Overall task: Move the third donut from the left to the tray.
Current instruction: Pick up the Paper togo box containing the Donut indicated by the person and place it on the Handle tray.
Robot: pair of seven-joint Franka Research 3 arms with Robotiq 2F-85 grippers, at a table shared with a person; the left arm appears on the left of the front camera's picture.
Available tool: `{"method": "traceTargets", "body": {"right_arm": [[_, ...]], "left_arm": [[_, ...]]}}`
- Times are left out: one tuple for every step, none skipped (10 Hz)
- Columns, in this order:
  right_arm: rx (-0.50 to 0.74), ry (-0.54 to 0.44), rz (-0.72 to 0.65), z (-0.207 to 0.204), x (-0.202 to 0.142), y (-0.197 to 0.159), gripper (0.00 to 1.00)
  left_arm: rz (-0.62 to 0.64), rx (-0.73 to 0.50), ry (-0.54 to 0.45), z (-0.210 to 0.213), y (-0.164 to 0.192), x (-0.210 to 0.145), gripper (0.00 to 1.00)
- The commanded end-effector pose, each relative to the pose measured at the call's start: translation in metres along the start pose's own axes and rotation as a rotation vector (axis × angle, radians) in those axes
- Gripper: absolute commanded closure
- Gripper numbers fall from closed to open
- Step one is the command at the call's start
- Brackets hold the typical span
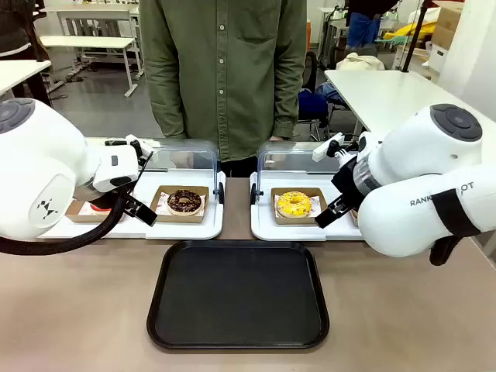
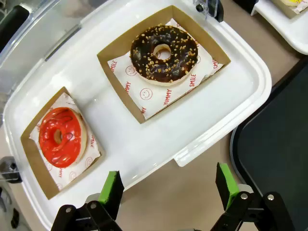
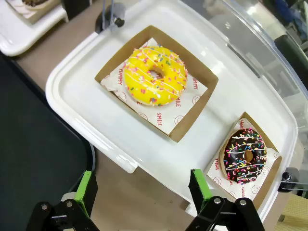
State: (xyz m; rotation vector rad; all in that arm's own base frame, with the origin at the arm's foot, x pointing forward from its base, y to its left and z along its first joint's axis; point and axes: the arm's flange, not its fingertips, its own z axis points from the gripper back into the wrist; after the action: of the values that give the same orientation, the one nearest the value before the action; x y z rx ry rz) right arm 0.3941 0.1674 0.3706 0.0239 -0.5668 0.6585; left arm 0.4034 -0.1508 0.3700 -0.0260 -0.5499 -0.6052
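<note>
- Here, the black tray lies on the near middle of the counter.
- Beyond it to the right, a white tray carries the third donut in its cardboard holder, at that tray's left end.
- The right end effector hovers spread and empty over that tray's near edge.
- The left end effector, likewise spread, hangs above the left white tray.

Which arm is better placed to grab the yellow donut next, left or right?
Right. The right hand, open, hovers beside the white tray holding the yellow donut; the left hand hangs by the other tray, with the red donut and chocolate donut.
</note>
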Motion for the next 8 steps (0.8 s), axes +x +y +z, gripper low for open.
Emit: {"method": "traceTargets", "body": {"right_arm": [[0.0, 0.0, 0.0, 0.0, 0.0, 0.0, 0.0], [0.0, 0.0, 0.0, 0.0, 0.0, 0.0, 0.0], [0.0, 0.0, 0.0, 0.0, 0.0, 0.0, 0.0], [0.0, 0.0, 0.0, 0.0, 0.0, 0.0, 0.0], [0.0, 0.0, 0.0, 0.0, 0.0, 0.0, 0.0], [0.0, 0.0, 0.0, 0.0, 0.0, 0.0, 0.0], [0.0, 0.0, 0.0, 0.0, 0.0, 0.0, 0.0], [0.0, 0.0, 0.0, 0.0, 0.0, 0.0, 0.0]], "left_arm": [[0.0, 0.0, 0.0, 0.0001, 0.0, 0.0001, 0.0], [0.0, 0.0, 0.0, 0.0001, 0.0, 0.0001, 0.0], [0.0, 0.0, 0.0, 0.0001, 0.0, 0.0001, 0.0], [0.0, 0.0, 0.0, 0.0001, 0.0, 0.0001, 0.0], [0.0, 0.0, 0.0, 0.0001, 0.0, 0.0001, 0.0], [0.0, 0.0, 0.0, 0.0001, 0.0, 0.0001, 0.0], [0.0, 0.0, 0.0, 0.0001, 0.0, 0.0001, 0.0], [0.0, 0.0, 0.0, 0.0001, 0.0, 0.0001, 0.0]]}}
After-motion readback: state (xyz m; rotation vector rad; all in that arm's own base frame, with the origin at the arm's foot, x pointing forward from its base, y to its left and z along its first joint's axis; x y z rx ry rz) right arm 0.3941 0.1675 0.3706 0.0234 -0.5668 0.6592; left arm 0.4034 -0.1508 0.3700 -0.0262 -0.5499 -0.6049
